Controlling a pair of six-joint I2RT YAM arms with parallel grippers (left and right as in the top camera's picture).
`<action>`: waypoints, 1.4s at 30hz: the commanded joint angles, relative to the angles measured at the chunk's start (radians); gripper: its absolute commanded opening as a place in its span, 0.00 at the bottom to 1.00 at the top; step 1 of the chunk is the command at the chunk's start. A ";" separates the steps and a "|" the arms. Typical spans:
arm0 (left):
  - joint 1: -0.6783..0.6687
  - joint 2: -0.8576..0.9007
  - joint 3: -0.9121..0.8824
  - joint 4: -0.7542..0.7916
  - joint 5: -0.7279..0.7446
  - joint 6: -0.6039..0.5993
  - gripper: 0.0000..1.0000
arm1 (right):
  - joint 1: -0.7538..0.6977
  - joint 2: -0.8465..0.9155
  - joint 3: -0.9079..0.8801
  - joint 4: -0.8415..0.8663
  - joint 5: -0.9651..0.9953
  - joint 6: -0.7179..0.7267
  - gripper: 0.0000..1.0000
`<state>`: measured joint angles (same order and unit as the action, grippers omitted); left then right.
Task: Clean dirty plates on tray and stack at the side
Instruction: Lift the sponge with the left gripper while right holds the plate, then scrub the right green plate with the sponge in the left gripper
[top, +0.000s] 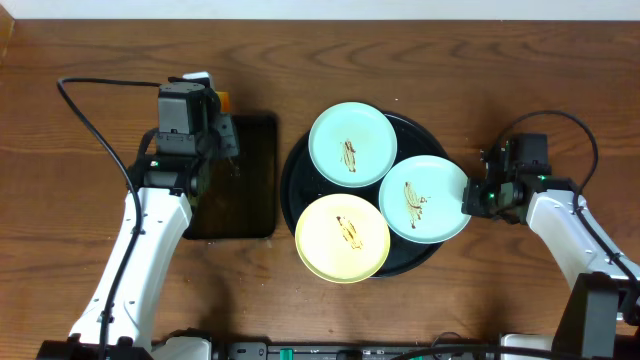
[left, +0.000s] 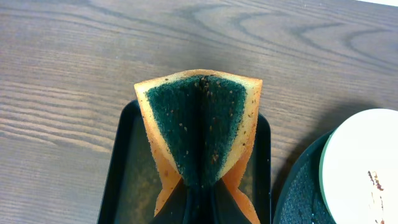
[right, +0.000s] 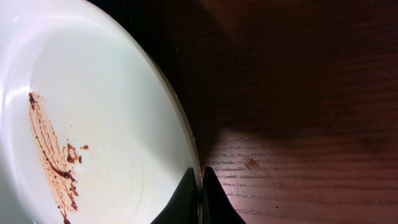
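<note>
The left claw (left: 198, 202) pinches a folded sponge (left: 199, 118) over the small tray (left: 121, 177). The right claw (right: 200, 186) pinches a blue plate (right: 106, 106) by its edge on the big tray (top: 292, 180)

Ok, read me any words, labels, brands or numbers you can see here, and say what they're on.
None can be read.
The plates, the round tray, the sponge and the small tray carry no print.
A green spot at the bottom edge of the overhead view is too small to tell.
</note>
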<state>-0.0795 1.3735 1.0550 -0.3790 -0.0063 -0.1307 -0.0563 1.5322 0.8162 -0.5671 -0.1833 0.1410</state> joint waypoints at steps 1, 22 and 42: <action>0.000 -0.002 0.007 -0.013 -0.006 0.004 0.08 | -0.004 0.006 -0.007 0.002 -0.001 -0.008 0.01; 0.000 0.149 0.066 -0.259 0.101 -0.092 0.07 | -0.004 0.006 -0.007 0.002 -0.001 -0.008 0.01; -0.213 0.187 0.267 -0.359 0.259 -0.089 0.07 | -0.004 0.006 -0.007 -0.001 -0.001 -0.008 0.01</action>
<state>-0.2256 1.5368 1.2621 -0.7307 0.2089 -0.2134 -0.0563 1.5322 0.8158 -0.5674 -0.1829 0.1410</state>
